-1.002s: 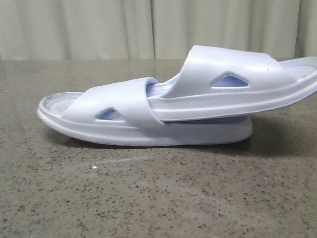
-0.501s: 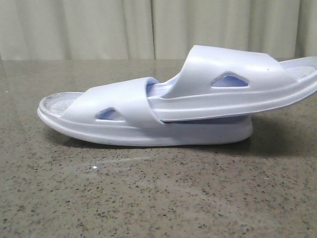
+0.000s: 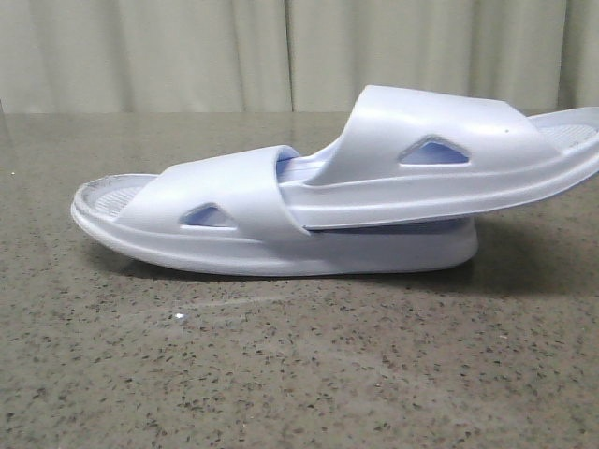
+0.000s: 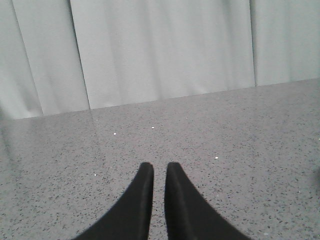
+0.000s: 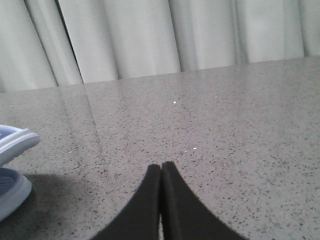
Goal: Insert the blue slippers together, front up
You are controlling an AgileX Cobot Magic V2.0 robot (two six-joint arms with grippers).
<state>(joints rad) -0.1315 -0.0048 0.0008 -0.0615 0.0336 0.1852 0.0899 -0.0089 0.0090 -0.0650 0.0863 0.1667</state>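
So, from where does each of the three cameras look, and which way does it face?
Front view: low over the table, facing forward at the nested blue slippers; no part of the robot shows.
Left wrist view: on the left arm, facing table and curtain; the left gripper, nearly closed, shows.
Right wrist view: on the right arm; the right gripper, closed, and slipper ends at the edge show.
Shared: front and right wrist views both show the slippers.

Lower slipper (image 3: pixel 234 224): flat on table (image 3: pixel 281 374), toe left.
Upper slipper (image 3: pixel 440 164): its heel pushed under the lower slipper's strap, toe raised to the right.
Curtain (image 3: pixel 187 56): behind table.
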